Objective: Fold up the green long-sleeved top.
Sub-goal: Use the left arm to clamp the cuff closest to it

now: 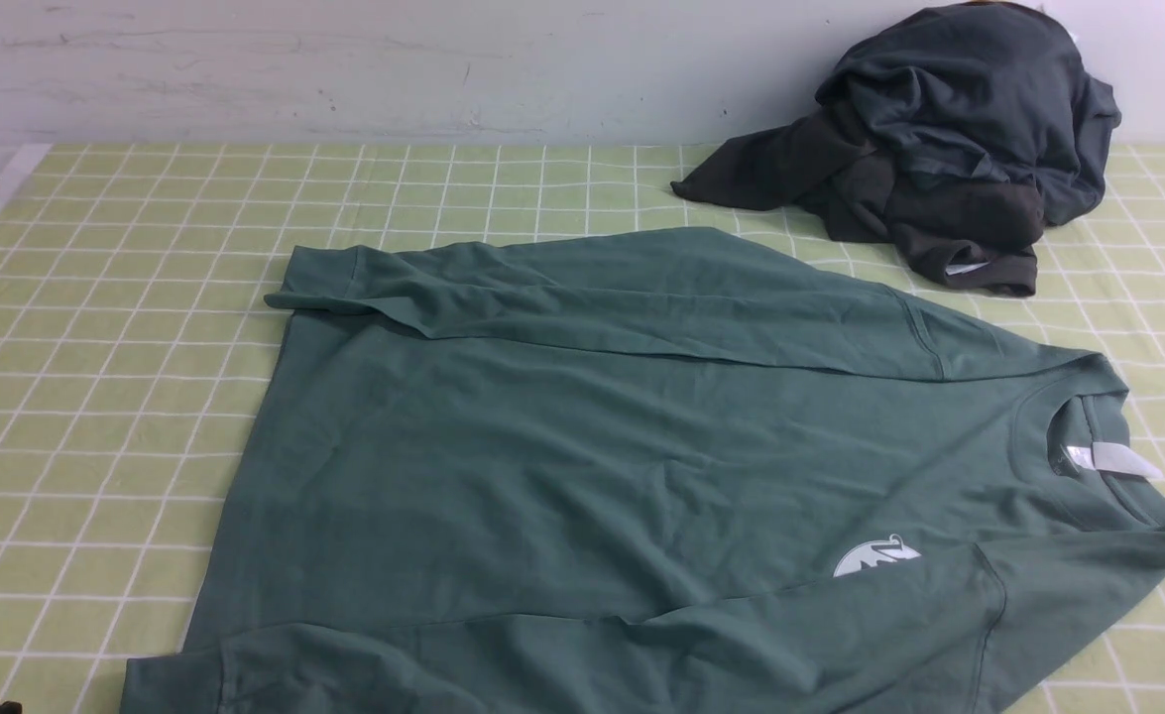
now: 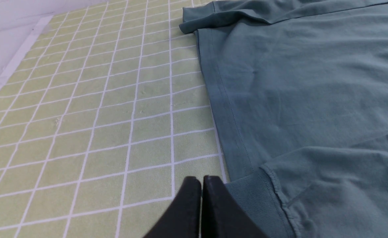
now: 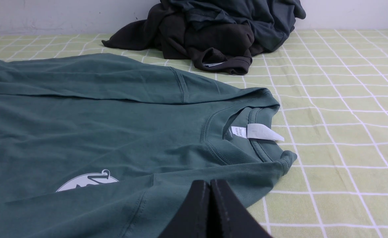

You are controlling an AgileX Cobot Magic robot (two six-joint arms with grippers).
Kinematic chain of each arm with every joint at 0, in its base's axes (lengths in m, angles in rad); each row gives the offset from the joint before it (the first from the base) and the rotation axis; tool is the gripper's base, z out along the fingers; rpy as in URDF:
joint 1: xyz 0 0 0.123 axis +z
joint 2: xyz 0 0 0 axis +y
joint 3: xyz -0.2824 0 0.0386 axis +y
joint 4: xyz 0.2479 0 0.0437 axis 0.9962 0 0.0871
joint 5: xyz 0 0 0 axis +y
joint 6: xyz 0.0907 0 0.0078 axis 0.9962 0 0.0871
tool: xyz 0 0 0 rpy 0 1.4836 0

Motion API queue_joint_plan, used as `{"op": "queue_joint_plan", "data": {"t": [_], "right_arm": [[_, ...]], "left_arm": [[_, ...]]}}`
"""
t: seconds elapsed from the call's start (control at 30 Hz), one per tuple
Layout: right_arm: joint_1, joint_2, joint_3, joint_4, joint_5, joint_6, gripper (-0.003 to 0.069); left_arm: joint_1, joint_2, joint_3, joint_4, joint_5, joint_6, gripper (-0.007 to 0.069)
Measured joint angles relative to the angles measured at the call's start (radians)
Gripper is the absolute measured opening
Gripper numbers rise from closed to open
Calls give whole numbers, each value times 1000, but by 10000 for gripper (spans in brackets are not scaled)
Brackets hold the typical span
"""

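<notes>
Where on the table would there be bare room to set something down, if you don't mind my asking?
The widest bare patch lies between the green top's hem and the table's left edge. Another strip runs behind the top, left of the dark garments. It is crowded where those garments heap against the white wall.

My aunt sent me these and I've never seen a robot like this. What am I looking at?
It's a two-armed robot. One picture looks forward from between its arms; the other two come from cameras on its wrists. On the gridded surface lies a green long-sleeved top, its sleeves folded inward over the body. Dark garments are heaped beyond it. The left gripper and right gripper are both shut, with no cloth seen between their tips.
</notes>
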Motion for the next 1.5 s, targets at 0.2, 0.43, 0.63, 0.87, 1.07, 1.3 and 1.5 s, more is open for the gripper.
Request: {"op": "queue_joint_plan", "data": {"t": [0.2,0.43,0.63,0.87,1.07,1.3,1.5], "right_arm": [[0,0,0,0,0,0,-16],[0,0,0,-65,0,0,-16],[0,0,0,-109,0,-1,-16],[0,0,8,-189,-252,-1,-16],[0,0,8,-204,-736,92,-16],[0,30,3,-199,-947,198,-16],[0,267,-210,-203,-903,205,-16]], "left_arm": [[0,0,0,1,0,9,-4],[0,0,0,4,-72,16,-4],[0,0,1,6,-314,16,-4],[0,0,1,5,-555,16,-4],[-1,0,1,3,-731,-104,-4],[-1,42,-50,3,-836,-362,-4],[-1,316,-362,44,-720,-379,-4]]}}
